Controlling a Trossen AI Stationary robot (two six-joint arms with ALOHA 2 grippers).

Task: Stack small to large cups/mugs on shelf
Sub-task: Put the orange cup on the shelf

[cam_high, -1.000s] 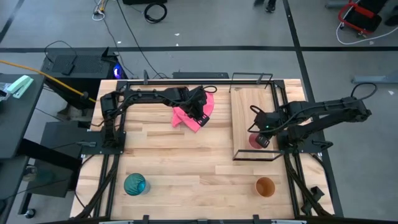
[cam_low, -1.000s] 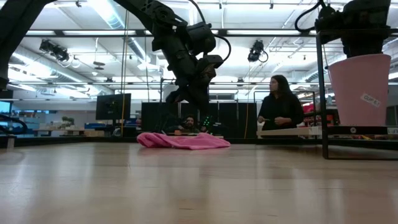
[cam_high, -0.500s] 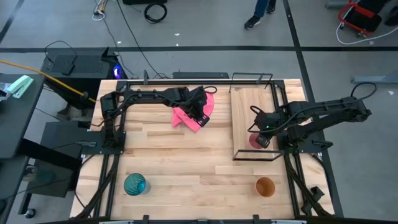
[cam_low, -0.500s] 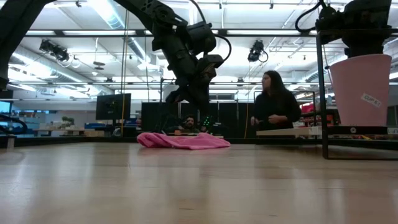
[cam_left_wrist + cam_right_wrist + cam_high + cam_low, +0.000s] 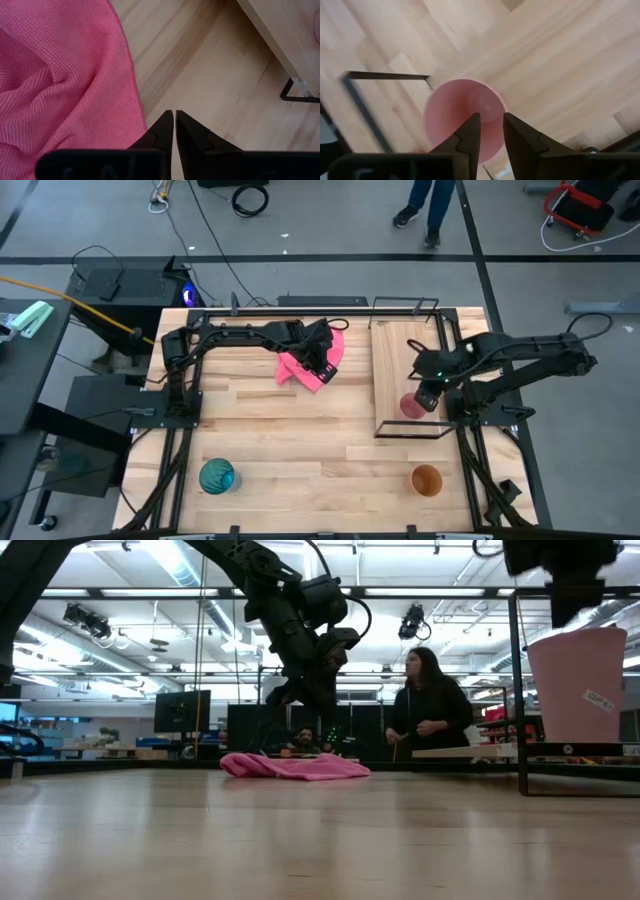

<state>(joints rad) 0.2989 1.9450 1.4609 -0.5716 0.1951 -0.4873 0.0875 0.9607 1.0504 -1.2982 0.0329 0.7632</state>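
We see the right pincer (image 5: 428,396) just above the pink cup (image 5: 411,406), its fingers parted narrowly and holding nothing; the cup stands upright on the shelf (image 5: 392,355), mouth up, directly beneath it. The orange cup (image 5: 427,479) sits on the worktop (image 5: 280,440) nearer this pincer, toward the arm's base side; the teal cup (image 5: 217,476) lies well apart, across the worktop. The left pincer (image 5: 174,131) is pressed closed, beside the pink cloth (image 5: 312,360). We judge the right arm the nearer one for the orange cup.

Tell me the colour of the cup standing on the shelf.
Pink. The cup on the shelf shows best in the right wrist view.
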